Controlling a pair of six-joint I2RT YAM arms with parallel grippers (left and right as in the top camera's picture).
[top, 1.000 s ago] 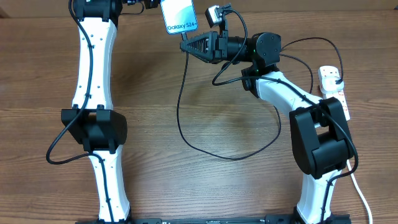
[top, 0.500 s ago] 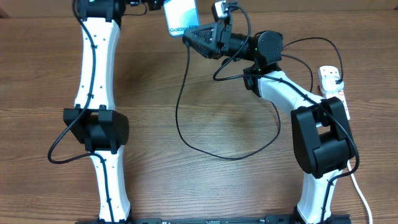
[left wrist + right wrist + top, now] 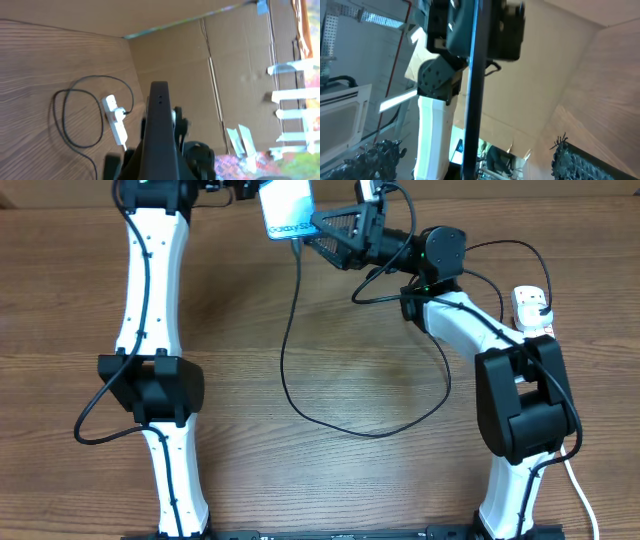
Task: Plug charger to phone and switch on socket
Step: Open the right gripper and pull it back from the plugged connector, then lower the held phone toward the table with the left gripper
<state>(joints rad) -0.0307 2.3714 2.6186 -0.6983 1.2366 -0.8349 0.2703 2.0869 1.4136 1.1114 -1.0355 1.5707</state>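
Note:
The phone (image 3: 288,207), with its light blue screen, is held up at the table's far edge by my left gripper (image 3: 250,190), which is shut on it. My right gripper (image 3: 322,235) stands open just right of the phone's lower end. In the right wrist view the phone (image 3: 472,90) is a dark edge-on bar between my spread fingers (image 3: 575,157). The charger cable (image 3: 285,350) hangs from the phone's lower edge, loops over the table and runs to the white socket (image 3: 525,305) at the right. In the left wrist view the phone's dark back (image 3: 160,130) fills the middle.
The right arm's elbow (image 3: 520,410) covers the near part of the socket. The left arm (image 3: 150,280) stretches along the left side. A cardboard wall (image 3: 200,75) stands behind the table's far edge. The cable loop (image 3: 65,115) lies beside the socket (image 3: 115,125).
My right gripper has opened and drawn slightly right and up from the phone's lower end. The cable still hangs from the phone. The left gripper keeps its hold.

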